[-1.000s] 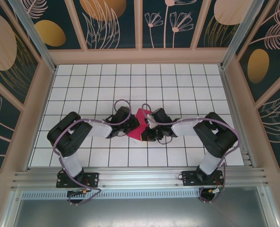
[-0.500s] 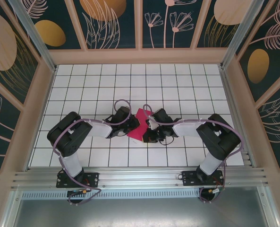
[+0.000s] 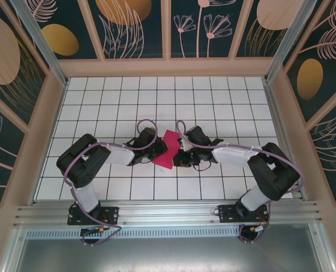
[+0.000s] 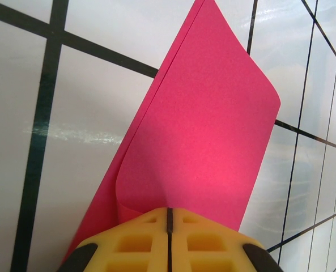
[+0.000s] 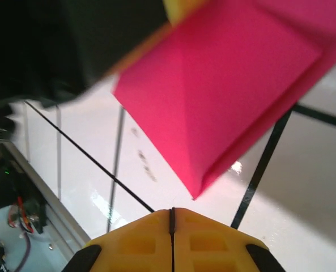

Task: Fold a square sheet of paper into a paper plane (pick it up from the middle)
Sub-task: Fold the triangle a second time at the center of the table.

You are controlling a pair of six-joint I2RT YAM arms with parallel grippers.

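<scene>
The square sheet of paper (image 3: 166, 149) is magenta-red and folded over on itself, near the middle of the tiled floor between my two grippers. My left gripper (image 3: 156, 154) is shut on its left edge. In the left wrist view the sheet (image 4: 207, 130) curls up and away from the closed yellow fingertips of the left gripper (image 4: 169, 211). My right gripper (image 3: 178, 158) is shut with nothing in it. In the right wrist view the right gripper (image 5: 172, 211) sits just short of the raised, pointed corner of the paper (image 5: 218, 85). The paper plane is not finished yet.
The white tiled floor (image 3: 100, 102) with black grid lines runs out to peach-framed walls on three sides. An aluminium rail (image 3: 168, 212) crosses the near edge by the arm bases. In the right wrist view the left gripper's black body (image 5: 60, 45) looms close above the paper.
The right arm's elbow has swung outward to the right and the forearm has stretched flatter, with its gripper staying beside the paper. The left arm and the paper have held still.
</scene>
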